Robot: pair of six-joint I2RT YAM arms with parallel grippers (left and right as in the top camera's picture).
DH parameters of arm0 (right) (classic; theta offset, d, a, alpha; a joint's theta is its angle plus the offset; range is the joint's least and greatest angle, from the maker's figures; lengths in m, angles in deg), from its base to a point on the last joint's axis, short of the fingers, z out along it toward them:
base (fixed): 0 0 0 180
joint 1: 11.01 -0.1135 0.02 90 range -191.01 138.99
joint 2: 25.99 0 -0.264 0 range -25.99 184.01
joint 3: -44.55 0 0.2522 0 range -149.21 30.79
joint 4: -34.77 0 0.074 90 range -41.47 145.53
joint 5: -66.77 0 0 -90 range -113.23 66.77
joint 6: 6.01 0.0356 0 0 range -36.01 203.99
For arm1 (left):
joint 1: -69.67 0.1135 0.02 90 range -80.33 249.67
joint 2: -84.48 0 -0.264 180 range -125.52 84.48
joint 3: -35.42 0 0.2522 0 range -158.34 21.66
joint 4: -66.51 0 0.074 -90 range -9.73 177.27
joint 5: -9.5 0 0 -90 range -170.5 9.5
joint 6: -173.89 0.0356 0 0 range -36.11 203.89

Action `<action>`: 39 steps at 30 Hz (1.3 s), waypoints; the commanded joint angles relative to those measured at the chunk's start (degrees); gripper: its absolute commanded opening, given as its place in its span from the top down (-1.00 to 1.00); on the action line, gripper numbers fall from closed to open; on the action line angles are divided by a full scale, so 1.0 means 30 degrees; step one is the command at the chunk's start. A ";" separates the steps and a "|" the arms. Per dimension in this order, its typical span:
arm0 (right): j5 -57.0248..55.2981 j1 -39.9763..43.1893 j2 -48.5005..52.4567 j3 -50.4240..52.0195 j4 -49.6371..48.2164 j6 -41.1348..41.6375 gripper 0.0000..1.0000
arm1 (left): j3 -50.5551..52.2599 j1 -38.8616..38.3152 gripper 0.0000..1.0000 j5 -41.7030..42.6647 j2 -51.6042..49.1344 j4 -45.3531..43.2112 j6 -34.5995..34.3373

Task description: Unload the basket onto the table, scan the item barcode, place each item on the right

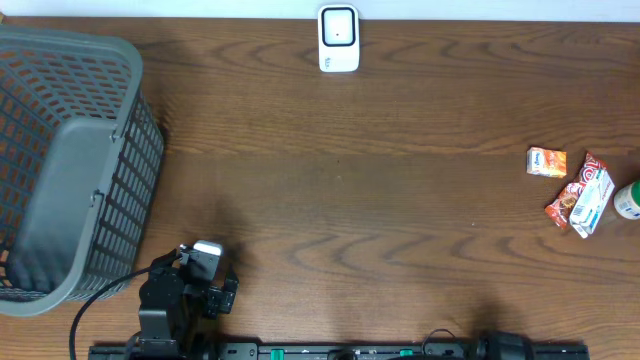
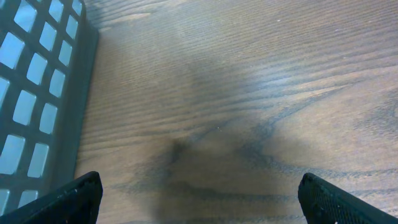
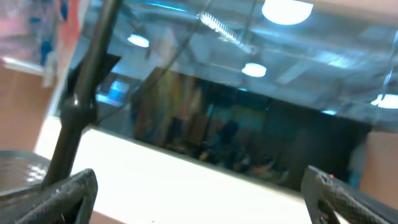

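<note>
Two claws at the near edge of the table (image 1: 380, 200), both spread wide and pinching nothing. Left claw (image 2: 200, 186) low over bare wood at the front left, just beside the wall of the basket (image 1: 70, 170), not touching it. Right claw (image 3: 200, 180) turned up and away from the table, with a black pole, a white panel, ceiling lamps and a dark window in its view; on the overhead view hardly seen at the front right edge.

One grey basket of plastic grid, filling the left side from the near edge almost to the far edge, nothing seen inside. Wide open wood from the basket across the whole middle, free for moving.

Further out, on the right, close to the right edge: one small orange packet (image 1: 547, 162), and just beside it one red and white packet (image 1: 583, 195), lying slanted; cannot tell if one packet or two pressed together. One white bottle (image 1: 628, 200) with green cap, cut by the right edge, just beside the red and white packet. All well apart from both claws.

Farthest, at the middle of the far edge: one white scanner (image 1: 339, 38), alone, well apart from the packets.
</note>
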 commanded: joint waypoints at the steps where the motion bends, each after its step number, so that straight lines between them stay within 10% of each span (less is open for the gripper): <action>1: -0.1872 -0.2018 -0.0750 0.0095 0.2754 -0.0182 -0.98 | 0.0721 0.0080 -0.97 0.0117 0.0124 0.0743 0.0029; 20: -0.4444 -0.3789 -0.0743 0.1639 0.5202 -0.0838 -0.98 | 0.0721 0.0080 -0.97 0.0117 0.0131 0.0743 0.0029; 39: -0.0933 -0.3628 -0.1304 2.0065 -1.2254 -0.4459 -0.99 | 0.0721 0.0080 -0.97 0.0117 0.0131 0.0743 0.0029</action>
